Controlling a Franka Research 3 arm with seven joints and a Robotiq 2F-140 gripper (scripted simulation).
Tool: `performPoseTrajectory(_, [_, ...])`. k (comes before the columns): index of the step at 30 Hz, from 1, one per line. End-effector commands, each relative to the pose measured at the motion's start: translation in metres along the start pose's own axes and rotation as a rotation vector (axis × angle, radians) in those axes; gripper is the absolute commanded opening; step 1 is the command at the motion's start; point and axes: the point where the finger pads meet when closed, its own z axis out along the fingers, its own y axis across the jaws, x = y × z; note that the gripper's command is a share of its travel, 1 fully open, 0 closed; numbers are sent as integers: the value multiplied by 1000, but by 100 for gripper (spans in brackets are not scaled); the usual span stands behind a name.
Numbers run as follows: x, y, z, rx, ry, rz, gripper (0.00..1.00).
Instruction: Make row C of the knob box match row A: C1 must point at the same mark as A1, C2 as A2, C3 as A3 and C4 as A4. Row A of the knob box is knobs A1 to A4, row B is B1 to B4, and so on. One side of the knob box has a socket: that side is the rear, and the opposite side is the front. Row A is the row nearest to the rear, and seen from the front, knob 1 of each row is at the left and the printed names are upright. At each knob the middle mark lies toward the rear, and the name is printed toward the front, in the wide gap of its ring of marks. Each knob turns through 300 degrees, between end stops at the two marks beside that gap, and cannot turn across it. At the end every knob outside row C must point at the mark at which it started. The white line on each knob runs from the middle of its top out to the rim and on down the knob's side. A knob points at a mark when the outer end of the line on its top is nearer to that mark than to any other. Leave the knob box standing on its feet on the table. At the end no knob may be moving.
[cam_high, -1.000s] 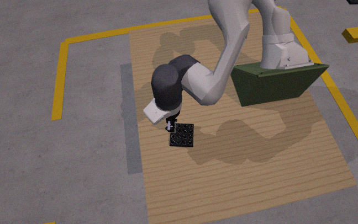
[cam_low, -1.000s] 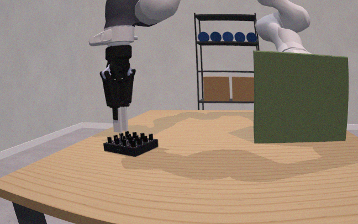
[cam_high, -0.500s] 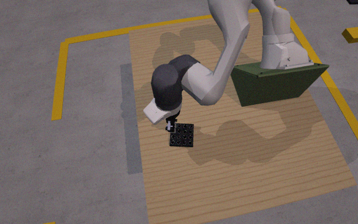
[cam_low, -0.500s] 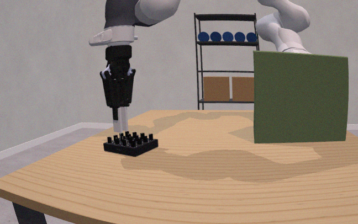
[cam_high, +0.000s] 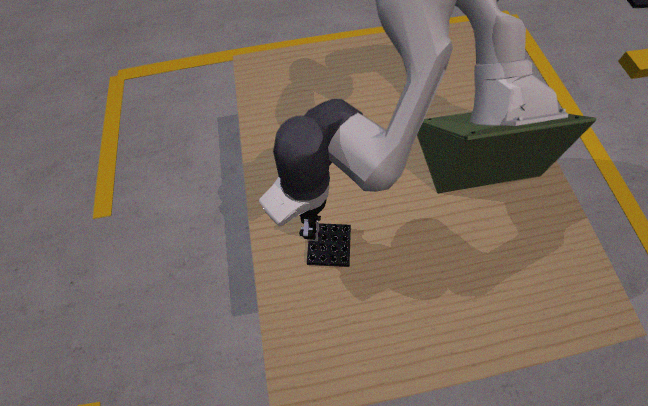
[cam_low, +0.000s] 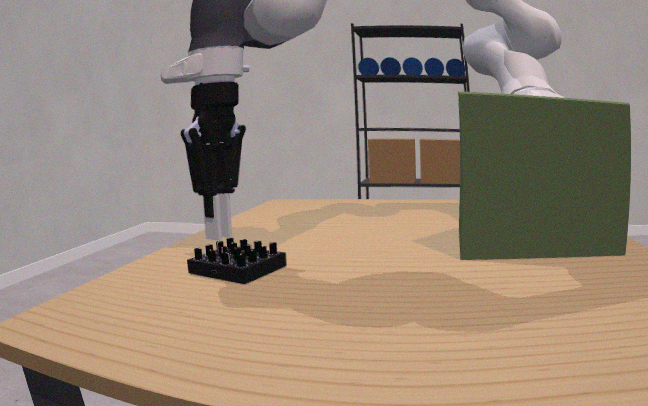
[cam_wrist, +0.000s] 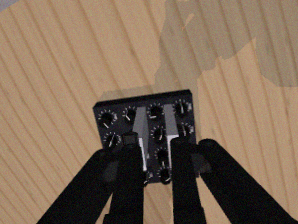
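Note:
The black knob box (cam_high: 329, 243) (cam_low: 217, 270) (cam_wrist: 145, 99) stands flat on the table with its knobs upward. My gripper (cam_high: 310, 235) (cam_low: 219, 237) (cam_wrist: 155, 118) points down over it, fingers a small gap apart, with nothing held between them. In the exterior view the tips end close above the knob tops; in the top view the gripper covers the box's far left corner. The wrist view shows white lines on a corner knob (cam_wrist: 106, 120) and another corner knob (cam_wrist: 182, 107). The fingers hide several knobs there. The printed names are too small to read, so rows cannot be told.
The wooden table (cam_high: 425, 340) (cam_low: 350, 360) carries the box near its left edge in the top view. The green pedestal (cam_high: 495, 160) (cam_low: 542, 180) under the arm's base stands to the right. A shelf rack (cam_low: 407, 79) stands behind the table.

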Motion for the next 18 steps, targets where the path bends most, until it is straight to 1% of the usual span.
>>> performPoseTrajectory(1, [-1,-1,0,3,-1,5,12])
performPoseTrajectory(18, [-1,-1,8,3,-1,5,12])
